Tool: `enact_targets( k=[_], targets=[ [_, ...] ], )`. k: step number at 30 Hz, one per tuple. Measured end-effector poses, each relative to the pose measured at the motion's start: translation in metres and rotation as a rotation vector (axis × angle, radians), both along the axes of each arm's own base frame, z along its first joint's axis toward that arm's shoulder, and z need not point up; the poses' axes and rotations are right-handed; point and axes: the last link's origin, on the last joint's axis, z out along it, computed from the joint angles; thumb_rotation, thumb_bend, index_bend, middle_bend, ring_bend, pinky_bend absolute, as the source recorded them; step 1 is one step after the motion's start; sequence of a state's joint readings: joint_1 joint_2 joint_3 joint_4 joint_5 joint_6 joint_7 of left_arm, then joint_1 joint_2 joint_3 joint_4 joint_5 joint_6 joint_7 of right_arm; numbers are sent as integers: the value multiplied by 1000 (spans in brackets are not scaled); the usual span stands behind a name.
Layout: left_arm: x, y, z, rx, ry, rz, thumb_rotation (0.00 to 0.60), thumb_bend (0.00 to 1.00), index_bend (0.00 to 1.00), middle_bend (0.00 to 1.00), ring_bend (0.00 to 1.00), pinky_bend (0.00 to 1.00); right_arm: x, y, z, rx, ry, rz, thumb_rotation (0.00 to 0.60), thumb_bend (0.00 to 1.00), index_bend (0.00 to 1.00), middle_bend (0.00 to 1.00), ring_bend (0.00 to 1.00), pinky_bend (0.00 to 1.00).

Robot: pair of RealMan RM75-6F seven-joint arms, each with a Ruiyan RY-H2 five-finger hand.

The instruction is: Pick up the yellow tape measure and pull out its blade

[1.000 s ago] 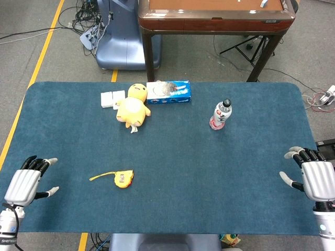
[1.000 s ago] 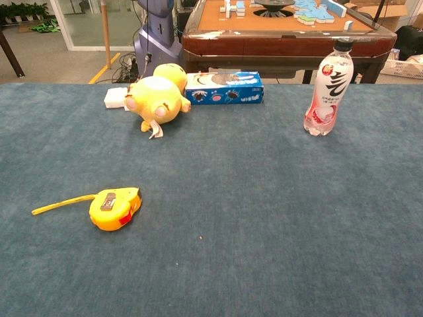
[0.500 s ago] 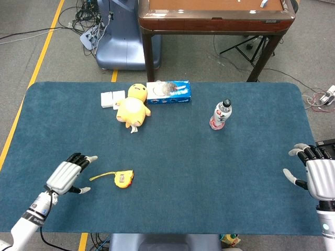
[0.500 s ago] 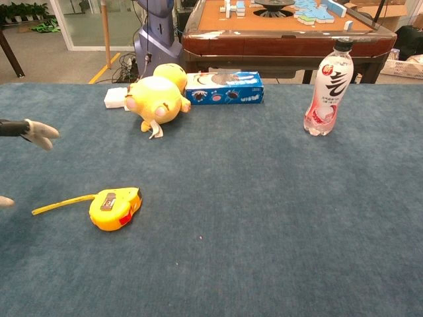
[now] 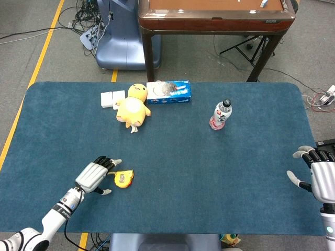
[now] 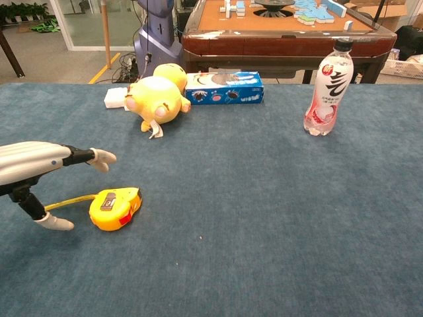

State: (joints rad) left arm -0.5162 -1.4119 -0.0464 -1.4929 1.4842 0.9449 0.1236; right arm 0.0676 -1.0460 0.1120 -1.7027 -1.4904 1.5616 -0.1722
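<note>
The yellow tape measure [image 5: 123, 179] [image 6: 116, 208] lies flat on the blue table, a short length of yellow blade [image 6: 68, 201] sticking out to its left. My left hand [image 5: 96, 174] [image 6: 41, 173] hovers just left of the case, over the blade, fingers spread and holding nothing. In the chest view its thumb reaches down near the blade and its fingers stretch above the case without touching it. My right hand [image 5: 321, 177] is open at the table's right edge, far from the tape measure and seen only in the head view.
A yellow plush chick [image 5: 133, 108] [image 6: 156, 95], a blue box [image 5: 168, 92] [image 6: 224, 88] and white blocks [image 5: 112, 99] lie at the back left. A drink bottle [image 5: 221, 114] [image 6: 328, 88] stands back right. A wooden table [image 5: 212, 18] stands beyond the blue one.
My left hand has moved from the table's left front edge rightward to just beside the tape measure. My right hand has drifted slightly right. The tape measure has not moved.
</note>
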Motion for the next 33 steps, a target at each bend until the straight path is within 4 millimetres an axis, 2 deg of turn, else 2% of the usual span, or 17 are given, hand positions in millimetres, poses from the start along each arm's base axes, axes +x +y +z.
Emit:
enact_targets(
  k=[8,18,25,33],
  targets=[
    [2,10,-15,7,10,3,600,121,117,166,123,70,-4,4,2,-3,-7,-16,600,254,422,337,299,300],
    [-1,29,-16,44,-5,42,600,122,133,166,127,70,-6,7,2,-2,-14,-22,600,254,422,337,299,300],
    [2,20,-14,36,30,30,600,122,127,166,120,70,-9,8,3,-4,-20,-28,600,254,422,337,299,300],
    [19,7,-22,20,11,20,600,121,120,166,120,70,-13,10,6,-7,-26,-33,600,254,422,337,299,300]
  ],
)
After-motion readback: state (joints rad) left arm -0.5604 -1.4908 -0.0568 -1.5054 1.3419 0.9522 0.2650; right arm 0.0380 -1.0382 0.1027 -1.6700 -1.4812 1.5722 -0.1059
